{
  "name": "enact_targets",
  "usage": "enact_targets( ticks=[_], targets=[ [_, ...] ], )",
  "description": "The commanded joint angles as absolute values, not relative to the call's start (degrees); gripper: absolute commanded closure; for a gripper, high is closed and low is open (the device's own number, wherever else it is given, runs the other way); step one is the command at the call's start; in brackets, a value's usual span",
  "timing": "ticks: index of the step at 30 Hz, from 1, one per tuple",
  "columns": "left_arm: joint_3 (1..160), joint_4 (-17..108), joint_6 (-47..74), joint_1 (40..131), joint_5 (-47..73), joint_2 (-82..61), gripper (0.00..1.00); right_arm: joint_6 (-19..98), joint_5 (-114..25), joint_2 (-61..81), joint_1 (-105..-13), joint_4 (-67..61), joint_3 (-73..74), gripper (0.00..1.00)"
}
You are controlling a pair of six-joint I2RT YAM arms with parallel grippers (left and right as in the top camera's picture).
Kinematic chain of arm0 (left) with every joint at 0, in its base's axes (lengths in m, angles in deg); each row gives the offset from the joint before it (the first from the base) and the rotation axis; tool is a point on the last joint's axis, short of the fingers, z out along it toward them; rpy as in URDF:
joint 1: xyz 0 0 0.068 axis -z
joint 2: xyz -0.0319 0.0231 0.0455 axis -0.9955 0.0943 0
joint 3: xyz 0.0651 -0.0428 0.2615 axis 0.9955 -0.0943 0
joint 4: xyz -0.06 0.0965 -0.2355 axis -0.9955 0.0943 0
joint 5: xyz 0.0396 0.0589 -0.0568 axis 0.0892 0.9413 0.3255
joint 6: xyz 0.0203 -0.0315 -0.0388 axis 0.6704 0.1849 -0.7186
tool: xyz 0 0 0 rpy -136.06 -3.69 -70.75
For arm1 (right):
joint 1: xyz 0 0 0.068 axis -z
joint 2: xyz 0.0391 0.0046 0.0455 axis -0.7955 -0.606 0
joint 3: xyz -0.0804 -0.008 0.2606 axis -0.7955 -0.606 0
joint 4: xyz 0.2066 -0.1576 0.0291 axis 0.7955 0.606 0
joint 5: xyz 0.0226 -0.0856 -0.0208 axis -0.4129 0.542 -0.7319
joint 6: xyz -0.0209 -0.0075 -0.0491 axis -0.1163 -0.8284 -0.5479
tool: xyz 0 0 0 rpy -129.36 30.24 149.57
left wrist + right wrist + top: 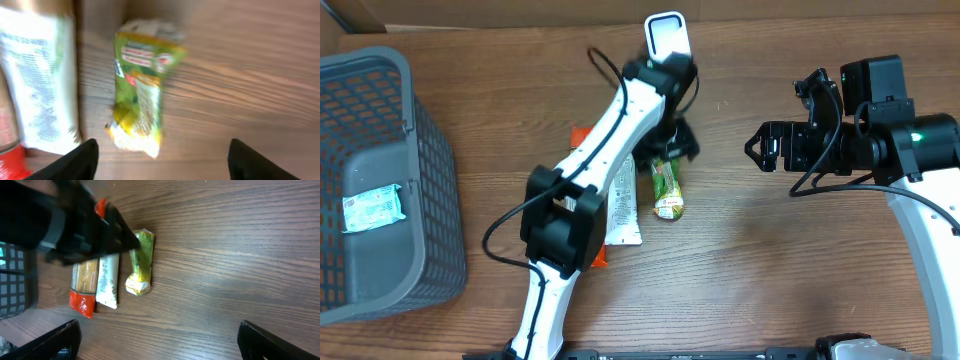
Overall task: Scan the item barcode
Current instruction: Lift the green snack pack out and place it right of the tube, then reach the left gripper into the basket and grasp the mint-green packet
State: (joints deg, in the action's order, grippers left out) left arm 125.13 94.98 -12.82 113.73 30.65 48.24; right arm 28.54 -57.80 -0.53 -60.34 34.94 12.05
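Note:
The green snack packet (pixel 667 190) lies flat on the wooden table, released. In the left wrist view the packet (pixel 139 95) is blurred, just ahead of my left gripper (pixel 160 161), whose dark fingers (pixel 80 160) stand wide apart with nothing between them. From overhead, the left gripper (pixel 673 148) hovers over the packet's far end. My right gripper (pixel 757 148) hangs open to the right, well away from the packet (pixel 141 262); in its wrist view the right gripper (pixel 160 342) is empty over bare wood. No barcode is readable.
A white packet (pixel 622 205) and an orange-red packet (pixel 600 258) lie left of the green one, partly under the left arm. A grey basket (pixel 380 60) at the far left holds a pale packet (pixel 372 208). A white upright device (pixel 666 38) stands at the back.

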Motion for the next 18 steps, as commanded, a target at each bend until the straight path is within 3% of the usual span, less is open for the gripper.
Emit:
enact_targets(
  ticks=[1, 8, 18],
  targets=[
    [140.5, 100.6, -7.6, 113.1, 37.9, 45.3, 0.22, 28.7, -57.5, -0.6, -60.6, 34.8, 11.9, 0.0],
    [162.7, 108.6, 1.4, 107.7, 43.3, 39.1, 0.17, 28.7, -57.5, -0.6, -60.6, 34.8, 11.9, 0.0],
    [159.9, 108.6, 6.3, 83.2, 43.7, 19.3, 0.2, 28.7, -57.5, -0.6, -60.6, 35.0, 11.9, 0.0]
  ],
)
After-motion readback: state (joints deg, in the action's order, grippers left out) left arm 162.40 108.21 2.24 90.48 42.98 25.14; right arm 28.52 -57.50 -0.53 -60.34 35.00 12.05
